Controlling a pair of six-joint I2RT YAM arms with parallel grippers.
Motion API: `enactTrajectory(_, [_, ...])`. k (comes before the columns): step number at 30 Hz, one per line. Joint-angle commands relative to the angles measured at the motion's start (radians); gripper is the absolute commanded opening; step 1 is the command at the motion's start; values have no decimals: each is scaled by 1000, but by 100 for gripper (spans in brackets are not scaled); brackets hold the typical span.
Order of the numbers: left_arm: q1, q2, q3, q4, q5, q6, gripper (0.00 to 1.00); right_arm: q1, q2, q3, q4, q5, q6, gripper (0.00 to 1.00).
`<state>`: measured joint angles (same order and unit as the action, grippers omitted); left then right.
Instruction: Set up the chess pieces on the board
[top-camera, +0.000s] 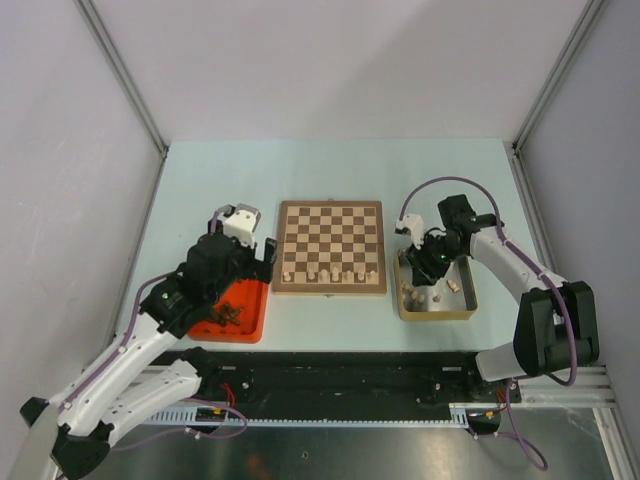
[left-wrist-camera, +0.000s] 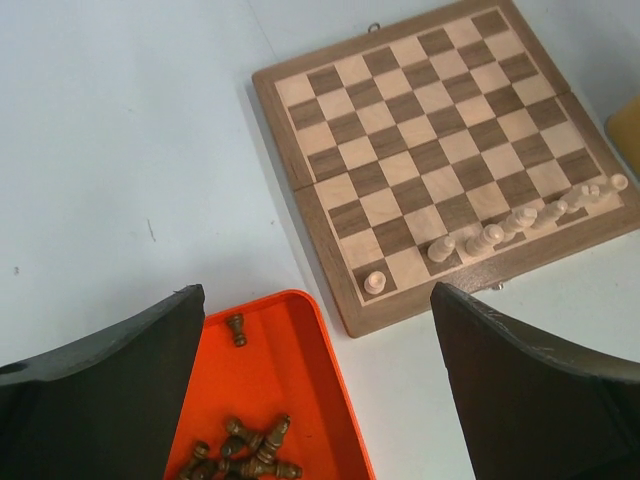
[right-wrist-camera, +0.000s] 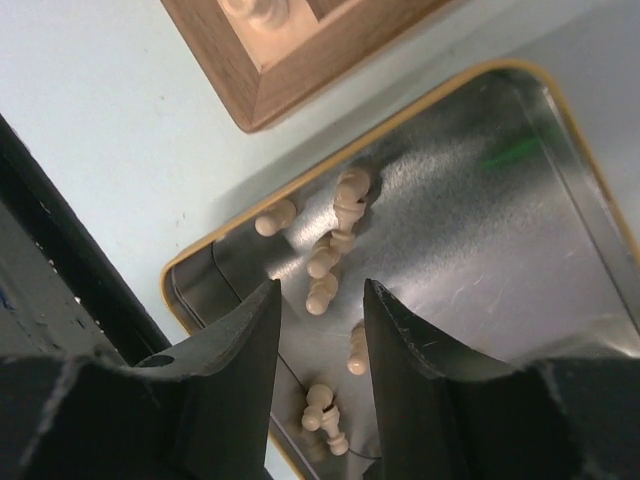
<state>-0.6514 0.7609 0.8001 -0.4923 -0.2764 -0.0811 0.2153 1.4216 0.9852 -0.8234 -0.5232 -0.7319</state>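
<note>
The board (top-camera: 330, 247) lies mid-table, with a row of several pale chess pieces (left-wrist-camera: 490, 237) standing along its near edge. More pale pieces (right-wrist-camera: 335, 240) lie loose in the gold tin (right-wrist-camera: 500, 200). My right gripper (right-wrist-camera: 320, 288) reaches down into that tin, its jaws narrowed but still apart, with loose pale pieces lying in the gap between them. One pale piece (right-wrist-camera: 357, 348) rests close against the right finger. My left gripper (left-wrist-camera: 315, 295) hangs wide open and empty over the red tray's (left-wrist-camera: 270, 380) far corner, left of the board.
Several dark brown pieces (left-wrist-camera: 240, 450) lie heaped in the red tray (top-camera: 250, 325), and one (left-wrist-camera: 237, 328) lies apart near its far end. The gold tin (top-camera: 437, 312) sits right of the board. White walls enclose the table on three sides.
</note>
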Motion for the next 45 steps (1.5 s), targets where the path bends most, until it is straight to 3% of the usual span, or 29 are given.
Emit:
enactTrajectory(1, [1, -48, -12, 83, -37, 56, 100, 19, 22, -22, -26, 58, -29, 43])
enactTrajectory(11, [4, -46, -15, 83, -32, 58, 100, 27, 53, -37, 73, 92, 55, 46])
enactTrajectory(15, [4, -49, -18, 83, -33, 58, 100, 15, 68, -37, 99, 184, 85, 46])
enactTrajectory(23, [6, -43, -18, 86, -21, 61, 100, -172, -10, -34, 37, 253, 29, 49])
enactTrajectory(45, [4, -46, -19, 87, -7, 63, 100, -120, 109, -112, 93, 468, 61, 48])
